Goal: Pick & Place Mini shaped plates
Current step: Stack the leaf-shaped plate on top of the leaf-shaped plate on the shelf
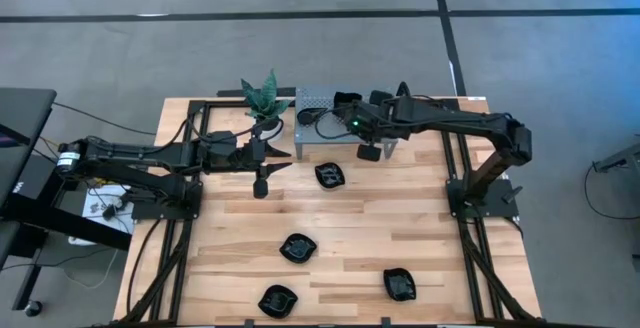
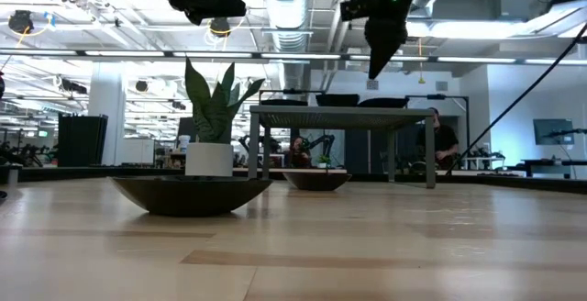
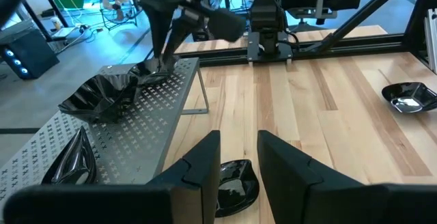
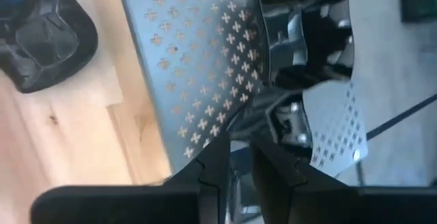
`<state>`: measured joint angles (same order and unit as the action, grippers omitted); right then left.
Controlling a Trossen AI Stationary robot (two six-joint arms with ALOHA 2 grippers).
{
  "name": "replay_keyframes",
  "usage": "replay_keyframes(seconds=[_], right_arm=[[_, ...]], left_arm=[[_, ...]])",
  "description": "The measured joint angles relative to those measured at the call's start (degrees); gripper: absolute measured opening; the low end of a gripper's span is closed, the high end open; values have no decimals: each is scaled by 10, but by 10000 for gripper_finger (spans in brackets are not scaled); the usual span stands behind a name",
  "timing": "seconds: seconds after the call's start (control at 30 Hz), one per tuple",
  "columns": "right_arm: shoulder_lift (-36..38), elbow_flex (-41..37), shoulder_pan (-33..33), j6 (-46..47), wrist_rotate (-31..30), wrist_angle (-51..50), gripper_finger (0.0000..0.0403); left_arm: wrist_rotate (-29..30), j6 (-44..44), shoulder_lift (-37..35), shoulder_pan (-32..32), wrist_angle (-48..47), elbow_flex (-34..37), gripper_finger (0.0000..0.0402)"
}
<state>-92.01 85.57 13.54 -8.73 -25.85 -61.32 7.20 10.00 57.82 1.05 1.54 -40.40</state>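
Note:
Several glossy black mini plates lie on the wooden table: one (image 1: pixel 330 175) near the middle, others (image 1: pixel 298 247), (image 1: pixel 277 299), (image 1: pixel 400 284) toward the near edge. More black plates (image 3: pixel 102 94), (image 4: pixel 307 39) rest on the grey perforated rack (image 1: pixel 315 103) at the far edge. My left gripper (image 3: pixel 239 152) is open, hovering well above and short of the middle plate (image 3: pixel 235 186). My right gripper (image 4: pixel 240 159) hangs above the rack, fingers slightly apart and pointing down, holding nothing; in the low view its tip (image 2: pixel 376 73) is clear of the rack top.
A potted plant (image 1: pixel 265 98) in a white pot stands at the far edge, left of the rack and close to my left gripper. Black frame rails (image 1: pixel 455 158) run along both table sides. Bare wood lies between the scattered plates.

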Motion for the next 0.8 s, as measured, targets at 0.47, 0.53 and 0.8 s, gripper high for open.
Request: replay_keyframes(seconds=[0.47, 0.53, 0.8], right_arm=[[-29, 33, -138, 124, 187, -7, 81], [-52, 33, -161, 124, 190, 18, 96], [-190, 33, -206, 138, 149, 135, 164]], left_arm=[[0, 0, 0, 0, 0, 0, 99], [0, -6, 0, 0, 0, 0, 99], [0, -32, 0, 0, 2, 15, 99]])
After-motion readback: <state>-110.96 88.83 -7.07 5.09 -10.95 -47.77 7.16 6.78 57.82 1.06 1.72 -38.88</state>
